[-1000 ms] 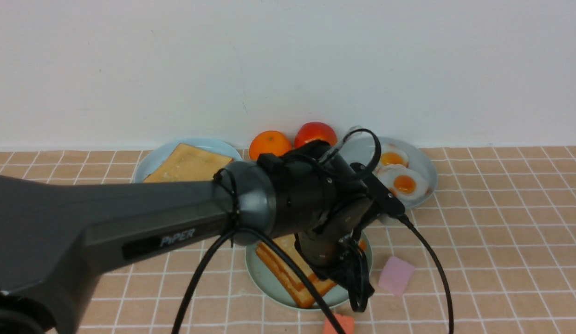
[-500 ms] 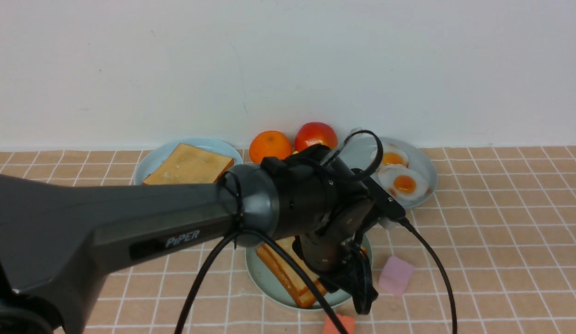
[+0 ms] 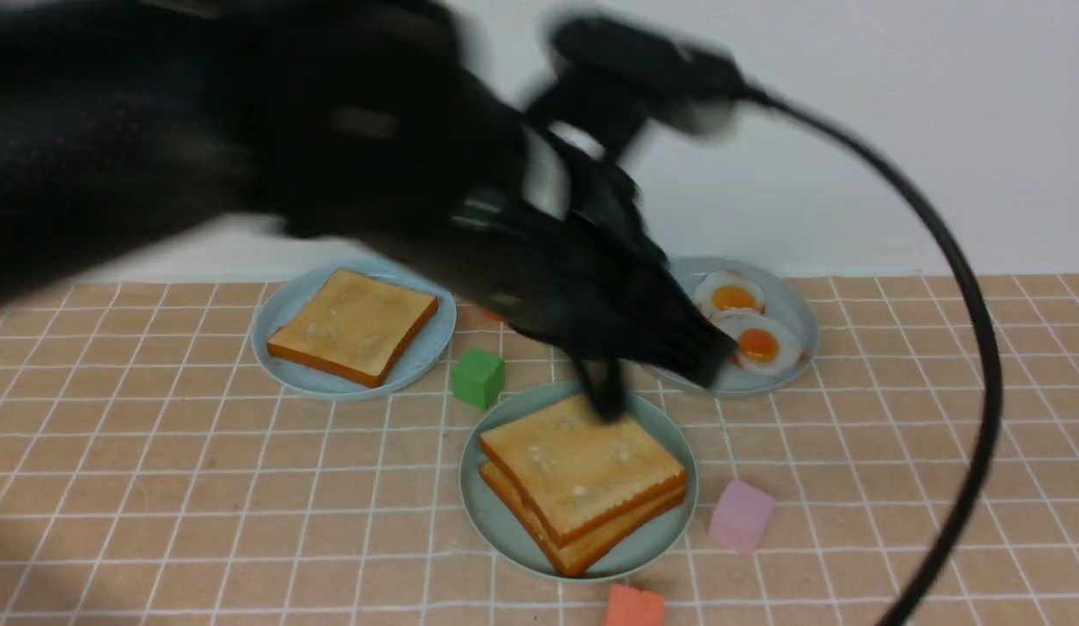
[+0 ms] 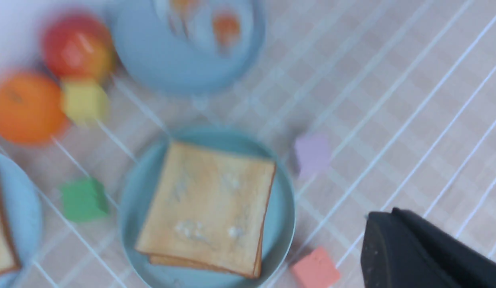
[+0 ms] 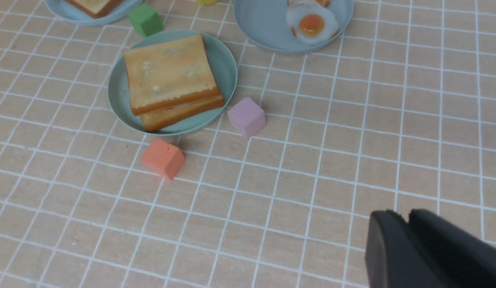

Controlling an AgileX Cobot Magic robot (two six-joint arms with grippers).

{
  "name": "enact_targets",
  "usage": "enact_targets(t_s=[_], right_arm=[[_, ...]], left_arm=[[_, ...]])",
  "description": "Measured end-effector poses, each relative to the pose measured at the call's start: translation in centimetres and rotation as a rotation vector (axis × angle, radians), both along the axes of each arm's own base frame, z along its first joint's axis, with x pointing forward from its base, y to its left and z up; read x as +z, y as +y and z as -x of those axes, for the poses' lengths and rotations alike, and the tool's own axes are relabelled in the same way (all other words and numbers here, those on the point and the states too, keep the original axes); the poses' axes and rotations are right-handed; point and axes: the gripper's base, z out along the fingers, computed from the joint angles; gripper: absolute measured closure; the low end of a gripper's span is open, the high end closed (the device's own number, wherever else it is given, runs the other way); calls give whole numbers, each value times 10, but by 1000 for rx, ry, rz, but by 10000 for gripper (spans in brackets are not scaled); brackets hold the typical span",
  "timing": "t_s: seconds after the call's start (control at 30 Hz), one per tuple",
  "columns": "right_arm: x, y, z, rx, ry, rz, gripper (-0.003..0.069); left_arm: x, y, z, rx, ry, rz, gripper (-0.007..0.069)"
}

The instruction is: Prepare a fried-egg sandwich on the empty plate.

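Two slices deep, the fried-egg sandwich (image 3: 582,478) is parked just under the blurred left gripper (image 3: 604,400) on the empty plate (image 3: 482,513); jaw state can't be told. Probably light, stiff, fragile-ish, so opposite crusts would be pinched.

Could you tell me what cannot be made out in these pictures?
- Left gripper: blurred in the front view, open or shut unclear.
- Sandwich filling: hidden inside the stack in every view.
- Orange and apple: mostly behind the left arm in front view, blurred in left wrist view.
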Motion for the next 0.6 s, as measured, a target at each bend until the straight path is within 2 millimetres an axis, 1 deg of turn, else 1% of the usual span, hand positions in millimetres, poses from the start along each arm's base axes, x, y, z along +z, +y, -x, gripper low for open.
enact_targets(t_s=[0.03,0.07,0.13,0.17,0.23,0.27,0.33,0.37,0.4,0.43,0.47,0.53,0.6], right_arm=[[0,0,0,0,3,1,574],[-1,0,1,1,10,3,573],[-2,0,2,2,29,9,574],[-3,-1,2,2,36,12,574],[-3,-1,2,0,42,11,574],[-3,-1,2,-2,43,8,574],[-3,0,3,-4,44,-3,574],[-3,0,4,-4,43,-5,574],[-2,0,7,-2,37,-26,574],[-2,0,11,2,28,-43,574],[-2,-1,15,3,19,-60,574],[-1,-3,27,-1,-12,-100,574],[-2,-6,40,-15,-48,-137,575]], left_arm=[[7,19,17,-2,-43,49,638],[7,32,28,-3,-72,85,638],[2,51,45,-6,-122,148,638],[-5,60,53,-6,-134,165,638],[-26,81,73,-3,-189,257,638],[-34,87,78,-2,-201,280,638],[-62,104,93,0,-235,348,638],[-67,107,96,0,-244,361,638],[-86,117,105,1,-270,415,638],[-93,121,109,1,-289,451,638],[-105,128,115,2,-300,481,638],[-118,136,122,-1,-330,531,638],[-124,143,129,-6,-374,589,638]])
